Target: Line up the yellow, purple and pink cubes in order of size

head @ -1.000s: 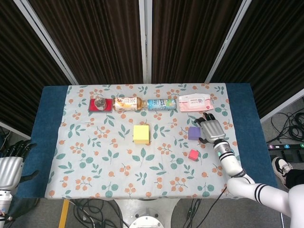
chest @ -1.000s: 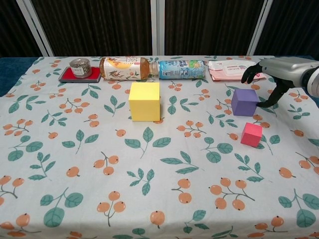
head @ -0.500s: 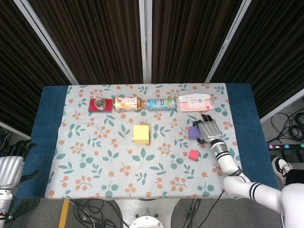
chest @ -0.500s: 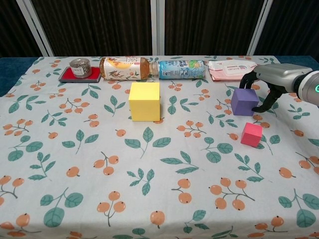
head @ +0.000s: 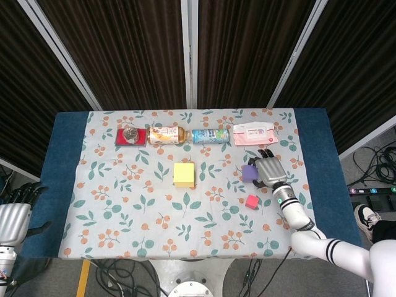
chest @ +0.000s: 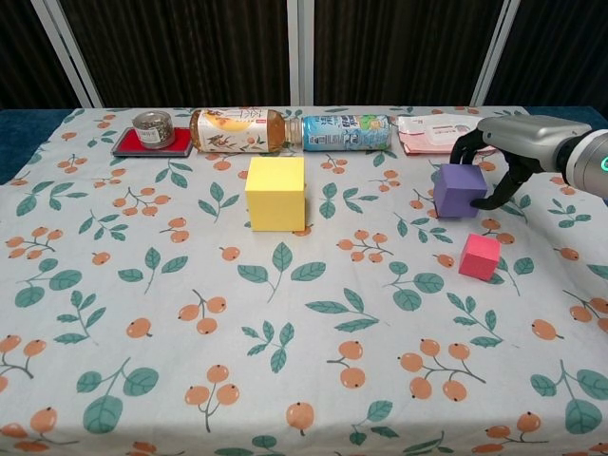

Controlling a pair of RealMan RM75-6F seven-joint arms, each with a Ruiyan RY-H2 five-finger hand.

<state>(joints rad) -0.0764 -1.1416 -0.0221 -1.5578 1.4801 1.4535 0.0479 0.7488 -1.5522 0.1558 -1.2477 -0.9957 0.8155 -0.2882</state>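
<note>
R hand curls over purple cube, fingers on far side, thumb on near side, gripping it. Cube sits tilted btwn yellow cube & pink cube. L hand off-table, fingers loosely spread, holding nothing.

Dark ribbed wall panels behind a blue-topped table.

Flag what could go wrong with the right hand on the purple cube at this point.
1. The right hand grips the small purple cube with fingers over its top and far side; the cube looks slightly tilted, so it may slip or twist out of the grasp.
2. The smaller pink cube sits just in front of the purple one, so a low sweep could knock it.
3. The pink wet-wipes pack lies just behind the hand and could be nudged.
</note>
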